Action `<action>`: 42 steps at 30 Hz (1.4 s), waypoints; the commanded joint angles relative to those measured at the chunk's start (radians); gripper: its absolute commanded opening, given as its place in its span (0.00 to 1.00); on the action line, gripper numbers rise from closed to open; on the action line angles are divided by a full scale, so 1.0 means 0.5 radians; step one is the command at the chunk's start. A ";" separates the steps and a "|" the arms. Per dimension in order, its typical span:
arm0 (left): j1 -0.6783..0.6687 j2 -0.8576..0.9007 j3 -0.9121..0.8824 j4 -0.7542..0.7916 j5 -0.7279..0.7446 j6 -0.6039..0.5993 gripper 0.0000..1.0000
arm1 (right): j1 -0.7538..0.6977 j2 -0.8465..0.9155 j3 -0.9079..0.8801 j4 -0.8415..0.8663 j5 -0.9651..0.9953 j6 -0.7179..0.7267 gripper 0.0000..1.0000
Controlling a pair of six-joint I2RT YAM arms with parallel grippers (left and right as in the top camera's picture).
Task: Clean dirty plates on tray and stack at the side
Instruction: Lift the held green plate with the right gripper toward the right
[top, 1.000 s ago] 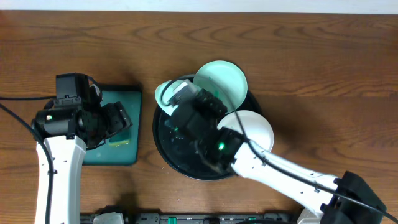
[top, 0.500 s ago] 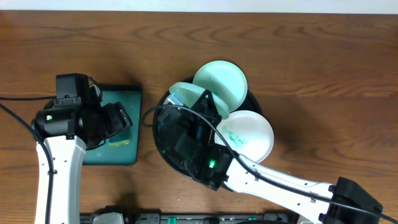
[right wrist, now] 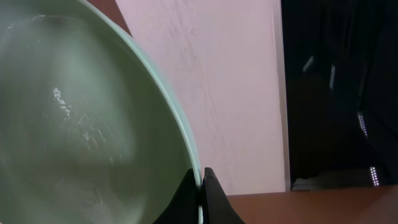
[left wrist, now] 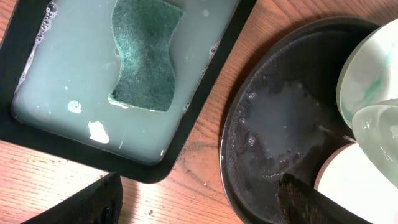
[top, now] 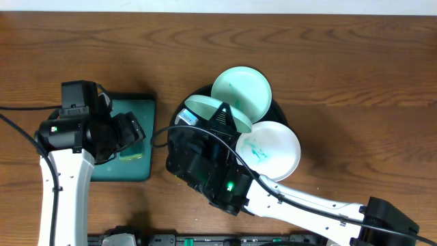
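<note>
My right gripper [top: 224, 113] is shut on the rim of a pale mint green plate [top: 205, 107] and holds it tilted on edge above the black tray [top: 278, 113]. In the right wrist view the fingers [right wrist: 201, 186] pinch that plate's rim [right wrist: 74, 124]; its face looks wet. A second mint plate [top: 241, 91] with a green smear leans on the tray's far rim. The white plate [top: 272, 150] with teal smears lies at the tray's right edge. My left gripper [top: 127, 135] is open and empty above the teal tray; in its wrist view [left wrist: 199, 208] it is open, with the wet black tray [left wrist: 273, 124] to the right.
A rectangular dark-rimmed teal tray [top: 136, 167] with cloudy water and a green sponge [left wrist: 146, 56] sits left of the black tray. A strip of bare wood [left wrist: 199, 168] separates the two trays. My right arm [top: 300, 201] crosses the table's front right.
My right arm has risen and shifted slightly toward the front with the mint plate, tilting it more upright and uncovering the white plate. The left arm has not moved.
</note>
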 commanded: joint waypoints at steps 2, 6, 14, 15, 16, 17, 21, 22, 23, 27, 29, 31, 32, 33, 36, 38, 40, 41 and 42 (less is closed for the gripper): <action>-0.002 0.002 -0.024 -0.006 0.018 -0.008 0.80 | 0.008 -0.027 0.006 0.005 0.077 -0.011 0.01; -0.002 0.002 -0.024 -0.006 0.018 -0.008 0.80 | 0.008 -0.027 0.006 0.005 0.077 -0.011 0.01; -0.002 0.002 -0.024 -0.006 0.018 -0.008 0.80 | -0.002 -0.027 0.006 -0.021 -0.121 0.128 0.01; -0.002 0.002 -0.024 -0.006 0.018 -0.008 0.80 | -0.011 -0.027 0.006 -0.043 -0.181 0.212 0.01; -0.002 0.002 -0.024 -0.006 0.018 -0.008 0.80 | -0.027 -0.027 0.006 -0.076 -0.248 0.337 0.01; -0.002 0.002 -0.024 -0.006 0.018 -0.008 0.80 | -0.051 -0.027 0.006 -0.123 -0.334 0.526 0.01; -0.002 0.002 -0.024 -0.006 0.018 -0.008 0.80 | -0.230 -0.027 0.006 -0.440 -0.838 1.411 0.01; -0.002 0.002 -0.024 -0.007 0.018 -0.008 0.80 | -0.303 -0.027 0.006 -0.527 -0.995 1.662 0.01; -0.002 0.002 -0.024 -0.006 0.018 -0.008 0.80 | -0.388 -0.027 0.006 -0.608 -1.170 1.904 0.01; -0.002 0.002 -0.024 -0.006 0.018 -0.008 0.80 | -0.751 -0.046 0.006 -0.772 -1.881 2.384 0.01; -0.002 0.002 -0.024 -0.006 0.018 -0.008 0.80 | -0.954 -0.078 0.007 -0.757 -2.293 2.389 0.01; -0.002 0.002 -0.024 -0.006 0.018 -0.008 0.80 | -1.163 -0.129 0.008 -0.723 -2.723 2.322 0.01; -0.002 0.002 -0.024 -0.006 0.018 -0.008 0.80 | -1.258 -0.158 0.008 -0.704 -2.905 2.287 0.01; -0.002 0.002 -0.024 -0.005 0.018 -0.008 0.80 | -1.373 -0.197 0.008 -0.690 -3.091 2.280 0.01; -0.002 0.002 -0.024 -0.006 0.018 -0.008 0.80 | -1.669 -0.278 0.008 -0.705 -3.289 2.403 0.02; -0.002 0.002 -0.024 -0.006 0.018 -0.008 0.80 | -1.907 -0.301 0.008 -0.742 -3.335 2.463 0.02; -0.002 0.002 -0.024 -0.006 0.018 -0.008 0.80 | -2.238 -0.285 0.008 -0.831 -3.336 2.474 0.01; -0.002 0.002 -0.024 -0.006 0.018 -0.008 0.80 | -2.360 -0.275 0.008 -0.870 -3.335 2.468 0.02; -0.002 0.002 -0.024 -0.006 0.018 -0.008 0.80 | -2.456 -0.262 0.008 -0.901 -3.336 2.467 0.02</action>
